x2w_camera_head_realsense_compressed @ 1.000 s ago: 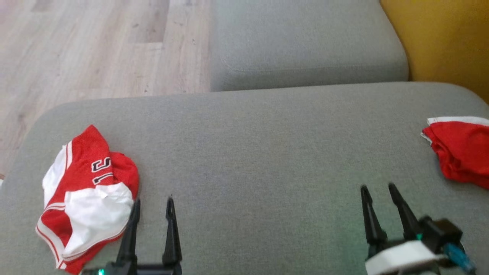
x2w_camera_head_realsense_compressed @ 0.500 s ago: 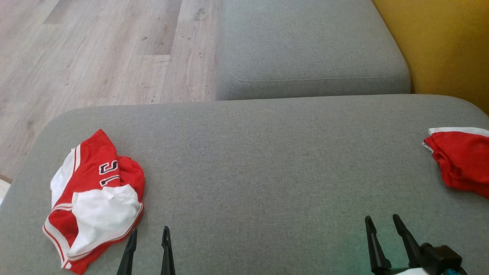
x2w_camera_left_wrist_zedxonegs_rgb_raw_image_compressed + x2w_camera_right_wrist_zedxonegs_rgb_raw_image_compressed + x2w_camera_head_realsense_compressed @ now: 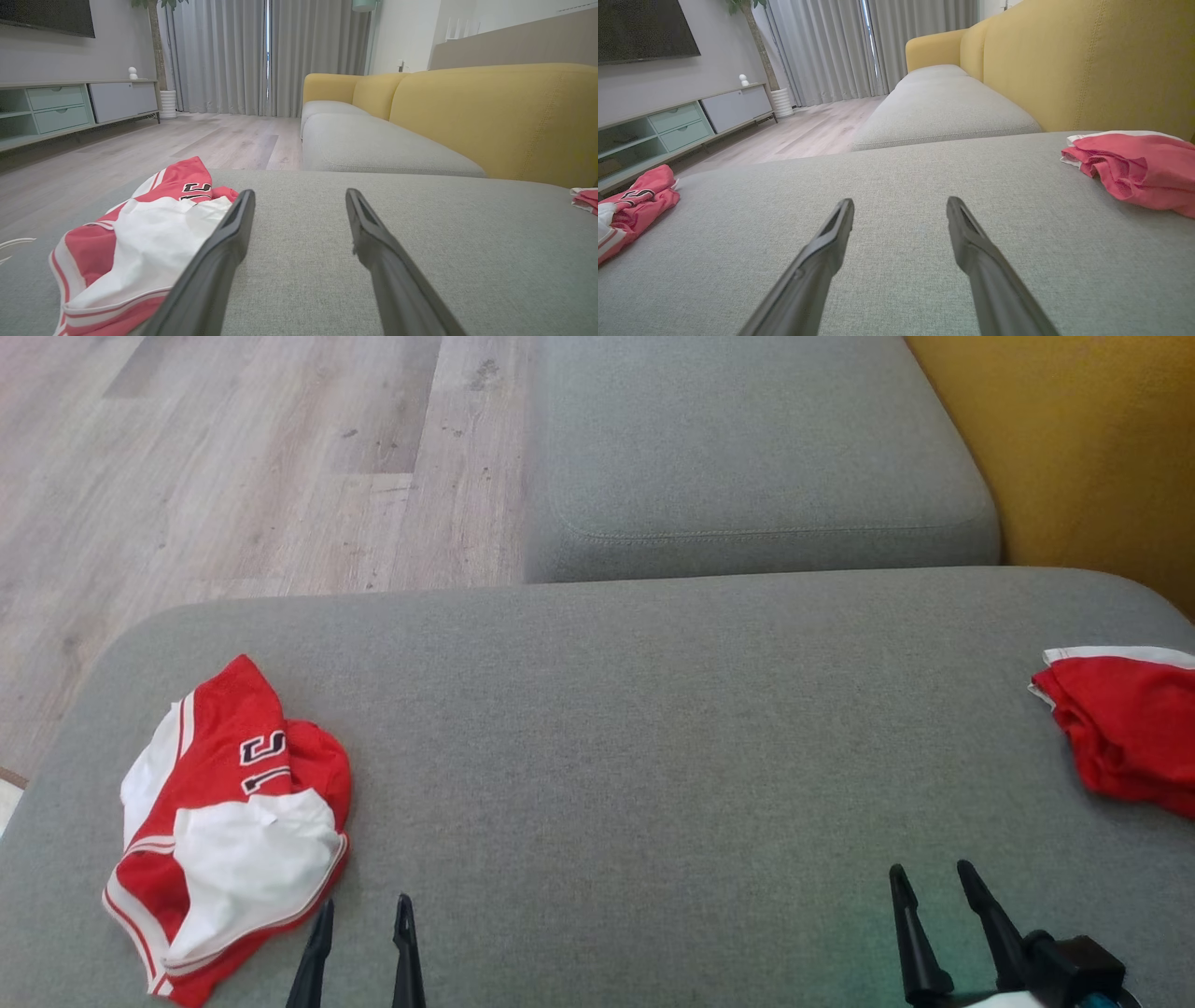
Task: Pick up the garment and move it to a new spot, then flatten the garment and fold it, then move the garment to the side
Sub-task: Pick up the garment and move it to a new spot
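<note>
Grey seat cushion (image 3: 607, 756) lies under both claws, bare between them

At left claw (image 3: 364, 903) the fingers are apart with nothing between; right claw (image 3: 930, 868) likewise spread and empty

Both claws sit lower in the head view than a second ago, but the whole picture has shifted with them. That is the camera tilting, not the things moving. Over the last half second there is next to no change. Judgement: pick-up not yet begun, view settling before a first reach

The red-and-white garment (image 3: 224, 821) is a crumpled heap just left of the left claw, mostly ahead of its tips. A white fold lies nearest that claw's left finger; touching or not, cannot tell

Long axis runs away from the claw, from striped hem at the near end to a red corner at the far end, leaning slightly rightward. The far corner points ahead; black numerals lie sideways on that far half

Second red garment (image 3: 1120, 728) is well right of the right claw, ahead of it; likely not the one to lift

Farther ahead: further cushion (image 3: 747, 448), wood floor (image 3: 233, 476) ahead-left, yellow backrest (image 3: 1074, 448) ahead-right
</note>
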